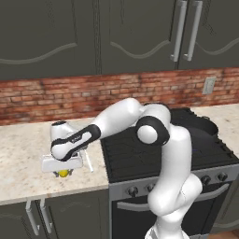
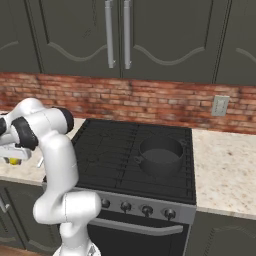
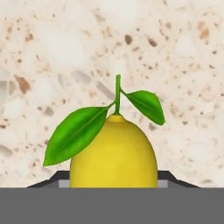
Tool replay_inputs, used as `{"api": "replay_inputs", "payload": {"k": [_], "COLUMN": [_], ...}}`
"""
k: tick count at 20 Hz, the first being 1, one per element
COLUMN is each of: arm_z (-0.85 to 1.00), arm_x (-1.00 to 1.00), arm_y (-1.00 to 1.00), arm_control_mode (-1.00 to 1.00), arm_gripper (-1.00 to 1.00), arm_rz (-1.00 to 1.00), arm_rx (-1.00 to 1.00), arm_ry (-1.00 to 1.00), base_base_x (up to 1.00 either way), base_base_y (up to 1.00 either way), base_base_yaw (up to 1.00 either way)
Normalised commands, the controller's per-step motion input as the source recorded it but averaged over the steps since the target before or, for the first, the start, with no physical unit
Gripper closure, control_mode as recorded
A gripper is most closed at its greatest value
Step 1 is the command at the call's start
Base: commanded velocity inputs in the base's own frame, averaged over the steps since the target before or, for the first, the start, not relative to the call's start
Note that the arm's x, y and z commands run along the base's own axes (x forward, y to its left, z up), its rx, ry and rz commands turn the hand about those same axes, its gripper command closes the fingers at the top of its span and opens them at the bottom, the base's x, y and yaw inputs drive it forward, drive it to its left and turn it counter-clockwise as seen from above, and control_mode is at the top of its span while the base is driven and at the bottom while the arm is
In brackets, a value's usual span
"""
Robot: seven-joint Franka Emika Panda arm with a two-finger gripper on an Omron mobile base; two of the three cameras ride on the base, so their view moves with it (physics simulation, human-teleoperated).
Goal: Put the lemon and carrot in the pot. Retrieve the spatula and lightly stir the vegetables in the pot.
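Gripper [image 1: 62,172]: low over counter [image 1: 23,154] left of stove [image 1: 163,154], pointing down; fingers pressed on lemon [image 3: 113,155], one at each side.
Lemon: yellow, green stem and two leaves, between fingers just above speckled counter.
Spatula [image 1: 87,161]: thin light handle just right of gripper, on counter.
Pot [image 2: 160,154]: dark, on stove's right rear burner, well apart from gripper.

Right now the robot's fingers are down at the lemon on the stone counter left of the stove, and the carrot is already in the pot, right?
Not quite. The pot on the stove is empty, as the right base view shows. The rest holds: the fingers are at the lemon on the counter.
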Motion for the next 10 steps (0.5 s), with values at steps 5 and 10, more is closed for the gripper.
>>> {"api": "replay_inputs", "payload": {"k": [5,10], "arm_z": [0.10,0.41], "arm_x": [-0.28,-0.07], "arm_y": [-0.30,-0.91], "arm_control_mode": [-1.00,-1.00], "arm_gripper": [1.00,1.00], "arm_rz": [-0.06,-0.04], "arm_rx": [0.00,0.00], "arm_ry": [-0.07,-0.06], "base_base_x": [0.00,0.00], "base_base_y": [0.00,0.00], "base_base_yaw": [0.00,0.00]}}
